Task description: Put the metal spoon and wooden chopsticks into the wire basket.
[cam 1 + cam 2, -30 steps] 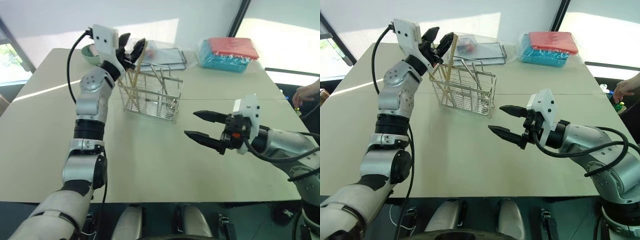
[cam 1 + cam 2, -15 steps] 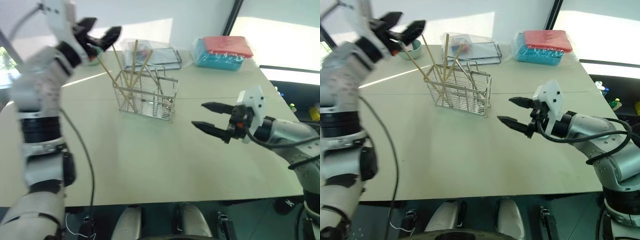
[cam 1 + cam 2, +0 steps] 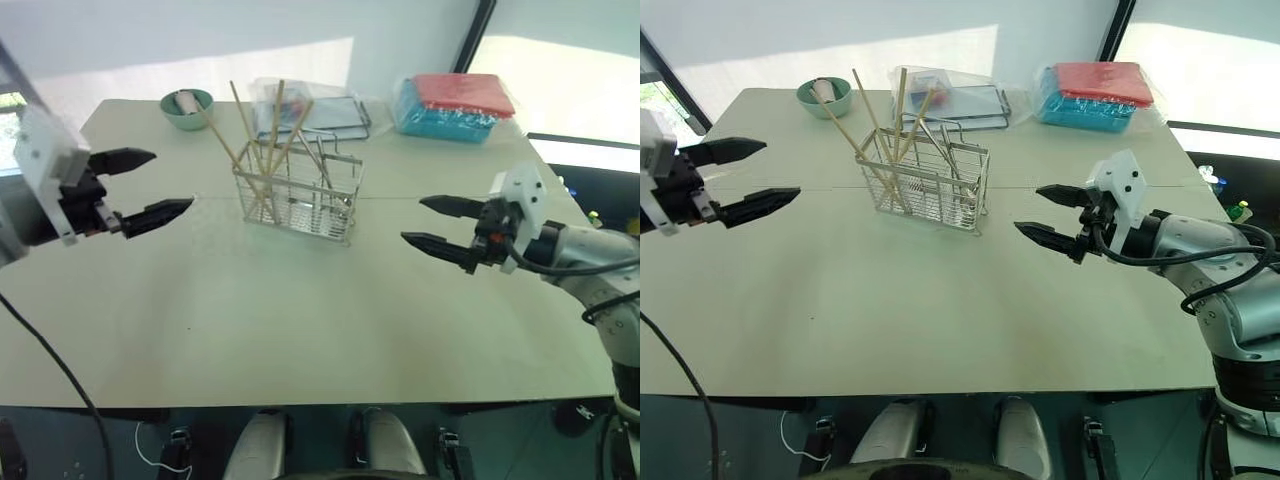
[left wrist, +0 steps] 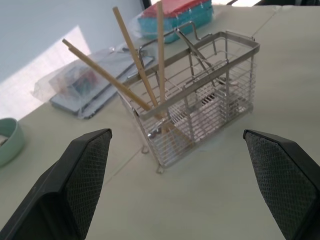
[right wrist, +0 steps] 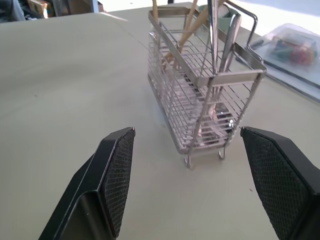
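Both the left gripper (image 3: pixel 150 183) and right gripper (image 3: pixel 432 221) stood wide apart and empty, the wire basket (image 3: pixel 299 196) between them holding the wooden chopsticks (image 3: pixel 262 140) and metal spoon (image 5: pixel 223 55).

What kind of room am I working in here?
Probably a lab or office test space, not a kitchen: a plain table by bright windows, holding a wire basket, bagged packs and a green bowl.
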Robot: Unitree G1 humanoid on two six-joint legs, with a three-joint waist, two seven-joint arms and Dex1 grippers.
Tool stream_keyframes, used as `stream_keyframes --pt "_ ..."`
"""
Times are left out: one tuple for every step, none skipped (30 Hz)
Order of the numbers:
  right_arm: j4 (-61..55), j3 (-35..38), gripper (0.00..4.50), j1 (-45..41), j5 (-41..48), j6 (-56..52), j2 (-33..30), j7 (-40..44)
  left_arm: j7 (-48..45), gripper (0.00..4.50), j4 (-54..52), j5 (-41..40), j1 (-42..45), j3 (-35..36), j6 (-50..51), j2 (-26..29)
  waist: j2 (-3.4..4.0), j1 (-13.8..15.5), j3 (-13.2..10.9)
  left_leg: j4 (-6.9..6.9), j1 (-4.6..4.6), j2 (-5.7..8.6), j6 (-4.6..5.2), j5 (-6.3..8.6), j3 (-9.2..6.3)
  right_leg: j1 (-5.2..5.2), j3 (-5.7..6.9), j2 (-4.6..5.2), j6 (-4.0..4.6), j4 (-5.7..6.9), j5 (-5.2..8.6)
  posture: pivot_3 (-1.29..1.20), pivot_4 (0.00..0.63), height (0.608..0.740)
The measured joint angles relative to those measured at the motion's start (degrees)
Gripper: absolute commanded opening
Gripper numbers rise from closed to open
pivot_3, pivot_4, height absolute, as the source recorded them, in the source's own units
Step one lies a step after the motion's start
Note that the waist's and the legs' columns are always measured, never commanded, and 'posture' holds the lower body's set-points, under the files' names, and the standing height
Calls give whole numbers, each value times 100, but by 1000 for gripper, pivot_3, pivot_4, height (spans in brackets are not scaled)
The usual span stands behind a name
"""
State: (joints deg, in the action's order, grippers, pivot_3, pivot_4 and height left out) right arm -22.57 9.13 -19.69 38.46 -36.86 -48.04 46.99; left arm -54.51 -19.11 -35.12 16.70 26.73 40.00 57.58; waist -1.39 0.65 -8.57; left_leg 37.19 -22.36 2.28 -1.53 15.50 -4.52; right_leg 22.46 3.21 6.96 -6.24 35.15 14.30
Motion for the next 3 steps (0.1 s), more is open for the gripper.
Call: stream_keyframes --pt "-19 -5 3501 -20 0 5 37 1 23 4452 -47 1 -119 17 12 -1 0 6 0 0 0 0 0 0 0 0 0 1 0 0 0 0 150 667" --pt "-29 -24 3501 -53 -1 5 81 -3 89 4452 -127 6 -256 92 55 0 -1 9 0 0 -2 0 0 0 0 1 0 1 1 0 0 0 150 667" --pt "-38 -42 3501 -69 -1 6 120 -8 160 4452 -198 19 -385 171 90 2 -2 4 0 -1 -2 0 0 0 0 2 0 1 1 -1 0 0 150 667"
